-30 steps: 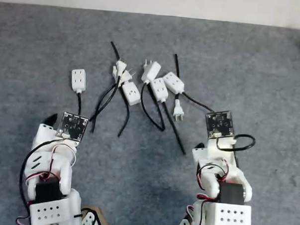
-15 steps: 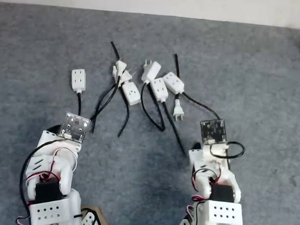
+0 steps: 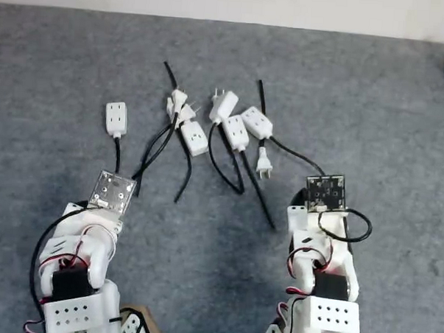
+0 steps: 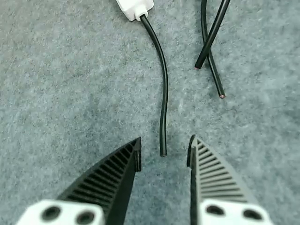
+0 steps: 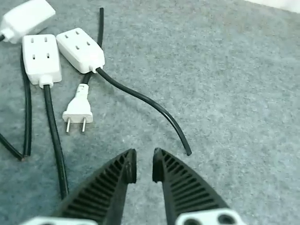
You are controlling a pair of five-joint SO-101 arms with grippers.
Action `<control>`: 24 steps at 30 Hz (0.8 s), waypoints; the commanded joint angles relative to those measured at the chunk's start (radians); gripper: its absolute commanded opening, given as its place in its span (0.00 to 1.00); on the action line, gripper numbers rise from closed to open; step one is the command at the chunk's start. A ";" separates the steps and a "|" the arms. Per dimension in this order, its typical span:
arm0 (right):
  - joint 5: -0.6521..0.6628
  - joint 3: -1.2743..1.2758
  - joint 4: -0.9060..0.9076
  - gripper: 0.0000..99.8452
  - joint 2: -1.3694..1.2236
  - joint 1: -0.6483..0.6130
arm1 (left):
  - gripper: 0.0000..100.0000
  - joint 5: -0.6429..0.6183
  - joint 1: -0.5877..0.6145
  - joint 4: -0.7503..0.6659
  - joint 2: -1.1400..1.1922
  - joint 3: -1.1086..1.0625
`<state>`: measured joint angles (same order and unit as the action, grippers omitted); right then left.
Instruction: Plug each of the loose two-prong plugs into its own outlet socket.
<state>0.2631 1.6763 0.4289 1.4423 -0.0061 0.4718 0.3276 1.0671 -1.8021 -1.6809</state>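
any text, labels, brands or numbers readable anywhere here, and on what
No text can be read in any view.
Outlet sockets: plain white, no print visible.
Loose plug: plain white, no print visible.
Circuit board atop an arm: any marks are too small to read.
Gray mat: no print.

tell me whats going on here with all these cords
Two robot arms sit at a grey table strewn with loose plugs and outlet sockets on short black cords. The left gripper is open over the cut end of one socket's cord, holding nothing. The right gripper, its fingers barely apart and empty, hovers near a two-prong plug that lies loose by a socket.
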 commanded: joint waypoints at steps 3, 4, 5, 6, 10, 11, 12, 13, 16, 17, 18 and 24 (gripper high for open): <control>0.011 0.143 0.030 0.07 0.015 0.004 | 0.18 0.009 -0.010 0.008 -0.005 -0.015; 0.011 0.143 0.050 0.07 0.015 0.005 | 0.18 0.009 -0.010 0.008 -0.005 -0.015; 0.011 0.143 0.077 0.07 0.015 0.005 | 0.18 0.009 -0.010 0.009 -0.005 -0.015; 0.011 0.143 0.105 0.07 0.015 0.005 | 0.18 0.009 -0.010 0.009 -0.005 -0.015; 0.011 0.143 0.200 0.07 0.015 0.004 | 0.18 0.009 -0.010 0.009 -0.005 -0.015; 0.009 0.143 0.229 0.07 0.015 0.004 | 0.18 0.009 -0.008 0.018 -0.005 -0.015; 0.011 0.143 0.274 0.07 0.015 0.004 | 0.18 0.011 0.001 0.043 -0.007 -0.015; 0.011 0.143 0.314 0.07 0.016 0.004 | 0.18 0.011 0.021 0.069 -0.010 -0.015; 0.011 0.142 0.329 0.07 0.039 0.004 | 0.18 0.011 0.056 0.114 -0.012 -0.015; 0.011 0.142 0.332 0.07 0.048 0.004 | 0.18 0.011 0.067 0.123 -0.012 -0.015; 0.011 0.140 0.332 0.07 0.054 0.004 | 0.18 0.011 0.077 0.130 -0.012 -0.015; 0.011 0.139 0.332 0.07 0.061 0.004 | 0.18 0.011 0.154 0.132 -0.007 -0.015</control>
<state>0.2631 1.6763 0.7557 1.4868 -0.0077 0.4718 0.4519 1.1945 -1.8021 -1.6809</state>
